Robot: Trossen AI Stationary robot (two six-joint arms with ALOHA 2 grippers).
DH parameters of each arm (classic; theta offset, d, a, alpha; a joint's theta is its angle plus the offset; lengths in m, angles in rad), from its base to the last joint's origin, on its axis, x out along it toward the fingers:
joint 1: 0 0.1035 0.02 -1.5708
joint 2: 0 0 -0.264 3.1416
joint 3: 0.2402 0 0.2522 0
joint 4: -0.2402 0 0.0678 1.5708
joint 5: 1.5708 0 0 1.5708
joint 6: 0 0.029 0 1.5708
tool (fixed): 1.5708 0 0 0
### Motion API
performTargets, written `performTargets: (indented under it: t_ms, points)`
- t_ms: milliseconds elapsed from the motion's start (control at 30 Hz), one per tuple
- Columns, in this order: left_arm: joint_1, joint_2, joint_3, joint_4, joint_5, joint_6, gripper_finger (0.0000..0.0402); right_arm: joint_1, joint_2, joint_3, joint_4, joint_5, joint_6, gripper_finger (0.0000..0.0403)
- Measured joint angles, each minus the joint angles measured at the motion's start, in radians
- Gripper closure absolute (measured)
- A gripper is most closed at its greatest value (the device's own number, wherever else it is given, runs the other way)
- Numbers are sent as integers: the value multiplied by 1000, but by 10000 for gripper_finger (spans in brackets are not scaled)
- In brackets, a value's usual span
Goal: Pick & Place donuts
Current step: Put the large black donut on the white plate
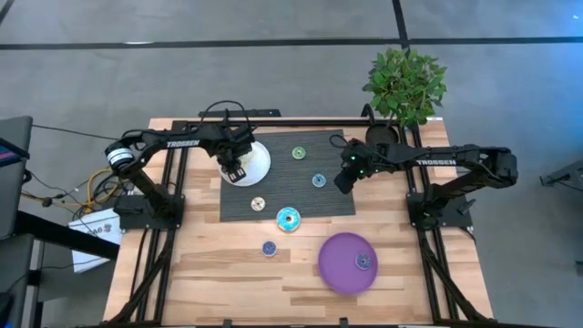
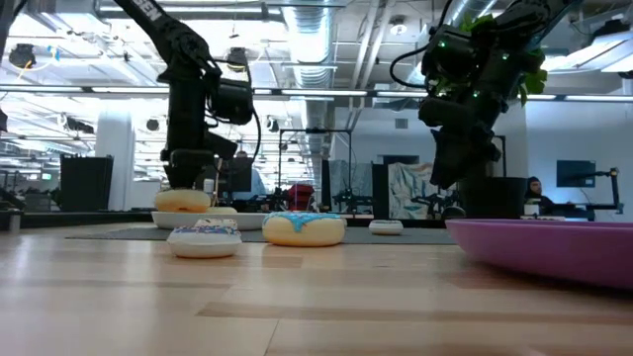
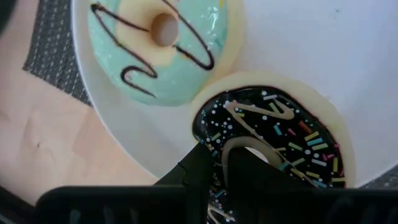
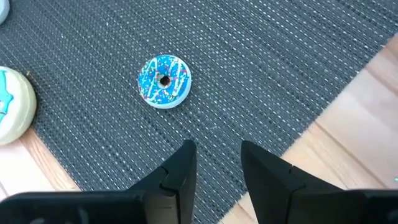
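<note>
— Showing pale wood grain on the table point(image 1: 219, 273), woven dark cloth on the mat point(image 4: 261, 68).
— Gleaming glossy on the brown donut point(image 3: 273, 143), smooth on the white plate point(image 3: 348, 56); looking matt black plastic on the fingers point(image 4: 180, 171).

Two black jointed arms with white TROSSEN lettering, black cables, and small green lights.

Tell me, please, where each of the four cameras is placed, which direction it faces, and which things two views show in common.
High view: above the table, looking straight down; both arms show, left gripper at the white plate, right gripper over the dark mat.
Low view: at table-top height, looking level across the table; both arms come down from above.
Left wrist view: looks down on the brown donut its fingers grip, beside the teal donut.
Right wrist view: looks past parted fingers at the blue donut.
Shared: blue donut, high and right wrist views.
</note>
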Motion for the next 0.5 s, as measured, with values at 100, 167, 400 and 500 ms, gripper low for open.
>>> performTargets:
  t_ms: [100,167,400,500]
  points:
    - [0,4,0,11,6,6,365,0,0,0,4,0,0,285]
    - [0,4,0,34,6,7,354,0,0,0,4,0,0,285]
    - [3,4,0,34,1,22,304,0,0,0,5,0,0,285]
    - [3,4,0,18,0,23,288,0,0,0,5,0,0,285]
